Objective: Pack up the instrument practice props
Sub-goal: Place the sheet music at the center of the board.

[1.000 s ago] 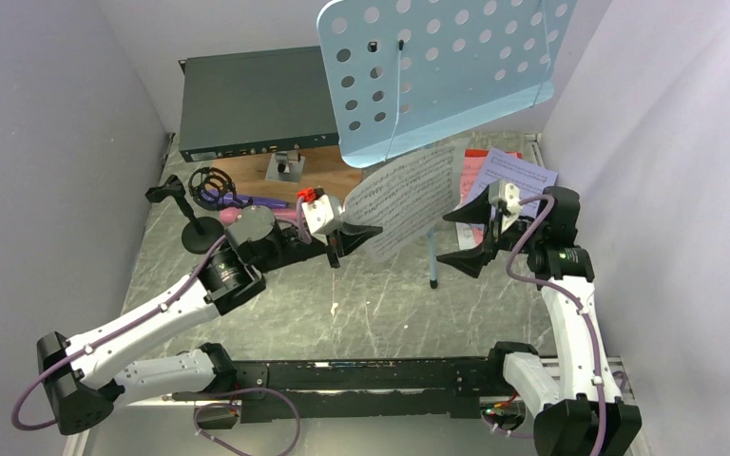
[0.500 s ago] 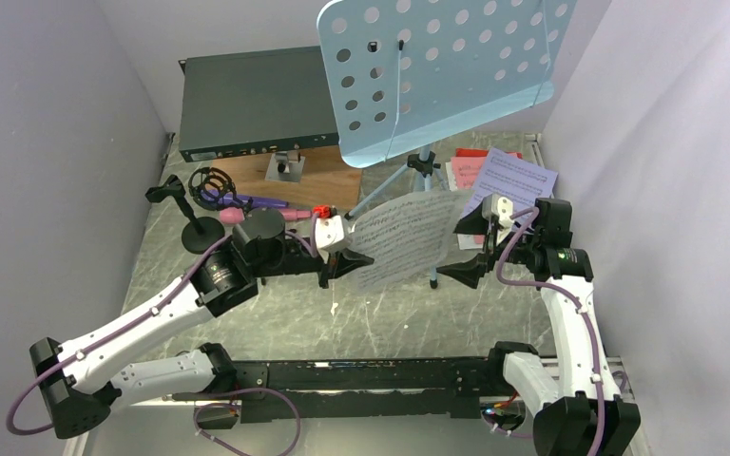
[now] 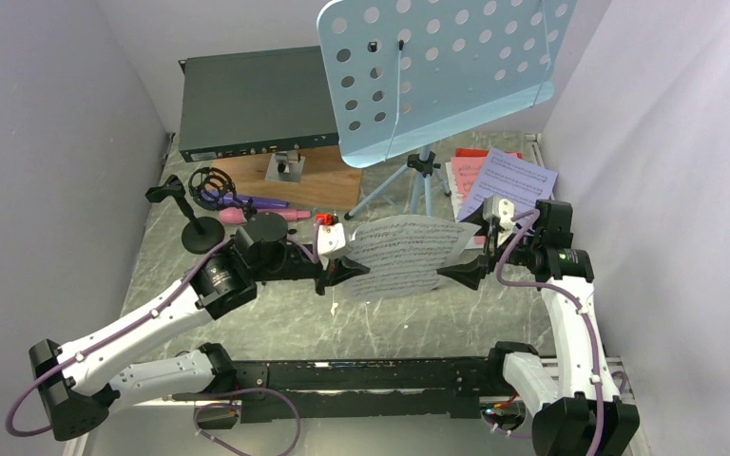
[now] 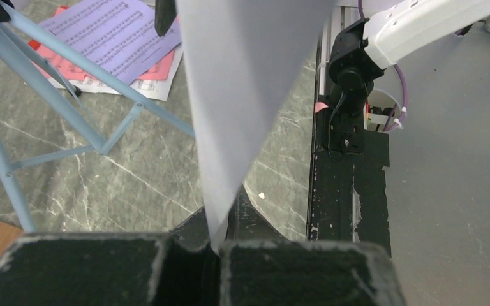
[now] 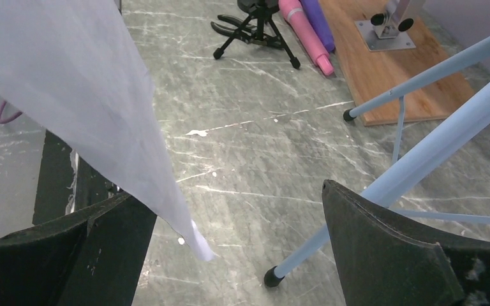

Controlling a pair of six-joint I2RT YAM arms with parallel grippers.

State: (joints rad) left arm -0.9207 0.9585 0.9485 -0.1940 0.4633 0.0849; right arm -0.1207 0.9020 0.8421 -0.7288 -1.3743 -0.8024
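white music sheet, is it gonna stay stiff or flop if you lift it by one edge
Probably floppy: the white music sheet, pinched at one edge by the left jaws, bows along its span. Likely very light, since that one pinch carries it. A push would probably just bend it.

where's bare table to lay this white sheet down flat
The bare table lies on the near side, between the held white sheet and the black base rail. Far left is crowded with the round-base mic holder, microphones and wooden board; far right with blue tripod legs and the sheet stack.
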